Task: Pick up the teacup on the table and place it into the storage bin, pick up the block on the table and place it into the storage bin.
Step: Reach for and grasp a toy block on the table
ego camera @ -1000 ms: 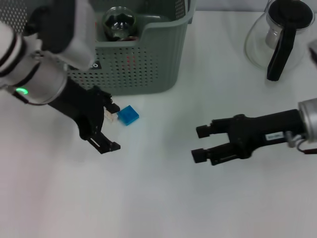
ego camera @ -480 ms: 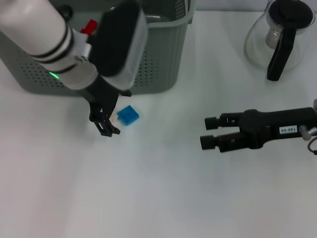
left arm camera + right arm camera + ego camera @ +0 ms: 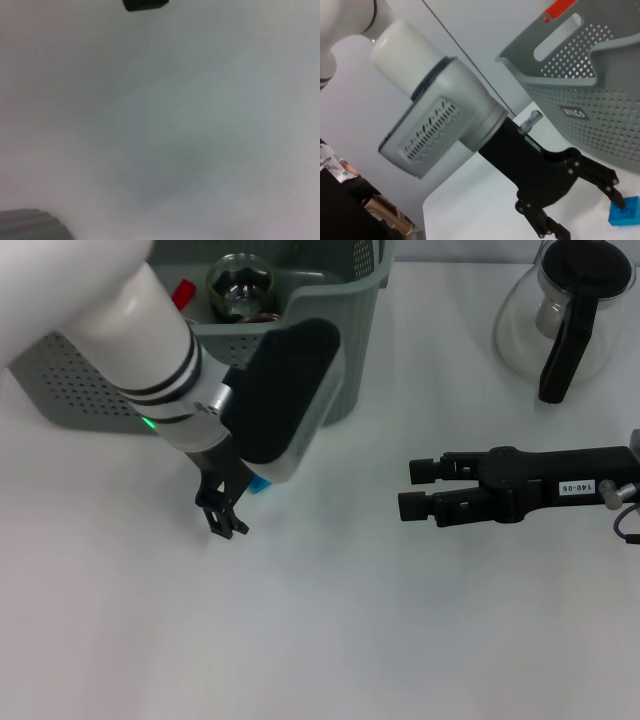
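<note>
The blue block (image 3: pixel 259 484) lies on the white table just in front of the storage bin (image 3: pixel 335 390), mostly hidden by my left arm. In the right wrist view the block (image 3: pixel 626 212) sits at the tip of one finger (image 3: pixel 614 190) of my left gripper (image 3: pixel 585 215), which is open and empty. In the head view the left gripper (image 3: pixel 238 508) points down at the table beside the block. A clear glass teacup (image 3: pixel 240 280) rests inside the bin. My right gripper (image 3: pixel 420 490) is open and empty, hovering at mid-right.
A glass pot with a black handle (image 3: pixel 562 315) stands at the back right. A red item (image 3: pixel 183 292) lies in the bin. The bin's perforated wall with its black label (image 3: pixel 575 114) stands close behind the block. The left wrist view shows bare table and a bin corner (image 3: pixel 30 225).
My left arm has swung forward and right, so its wrist now covers most of the block. The right gripper has levelled out and shifted slightly left.
</note>
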You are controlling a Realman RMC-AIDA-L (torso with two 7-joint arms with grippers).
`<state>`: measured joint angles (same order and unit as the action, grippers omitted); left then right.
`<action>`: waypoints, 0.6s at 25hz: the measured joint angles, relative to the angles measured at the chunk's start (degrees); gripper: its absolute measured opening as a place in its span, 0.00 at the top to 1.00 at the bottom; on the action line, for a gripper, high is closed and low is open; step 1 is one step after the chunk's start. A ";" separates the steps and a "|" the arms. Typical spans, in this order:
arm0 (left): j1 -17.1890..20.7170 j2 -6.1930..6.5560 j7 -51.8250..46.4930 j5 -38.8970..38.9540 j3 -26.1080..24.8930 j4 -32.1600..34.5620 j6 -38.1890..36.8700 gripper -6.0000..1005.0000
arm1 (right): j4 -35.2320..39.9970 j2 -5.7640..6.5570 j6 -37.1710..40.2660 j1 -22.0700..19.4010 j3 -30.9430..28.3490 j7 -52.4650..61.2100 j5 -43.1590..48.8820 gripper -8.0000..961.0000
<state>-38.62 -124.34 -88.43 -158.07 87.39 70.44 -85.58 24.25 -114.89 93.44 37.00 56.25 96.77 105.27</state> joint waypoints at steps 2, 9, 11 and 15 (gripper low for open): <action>-0.29 -0.01 -0.10 -0.22 1.29 -0.75 1.24 0.06 | 0.01 -0.05 -0.04 0.00 -0.12 -0.19 -0.05 0.02; -2.57 -0.02 0.08 -0.86 3.71 -3.06 2.26 0.06 | 0.05 -0.07 -0.16 0.22 -0.60 -0.36 -0.12 0.02; -3.14 -0.03 0.09 -1.81 4.63 -3.50 2.86 0.07 | 0.05 -0.07 -0.44 0.27 -0.64 -0.46 -0.15 0.02; -4.03 -0.03 0.00 -3.52 6.48 -4.23 3.63 0.09 | 0.07 -0.20 -1.35 0.14 -0.64 -0.66 -0.16 0.02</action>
<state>-42.65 -124.37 -88.43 -161.59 93.86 66.21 -81.96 24.32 -115.08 92.09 37.14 55.62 96.11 105.11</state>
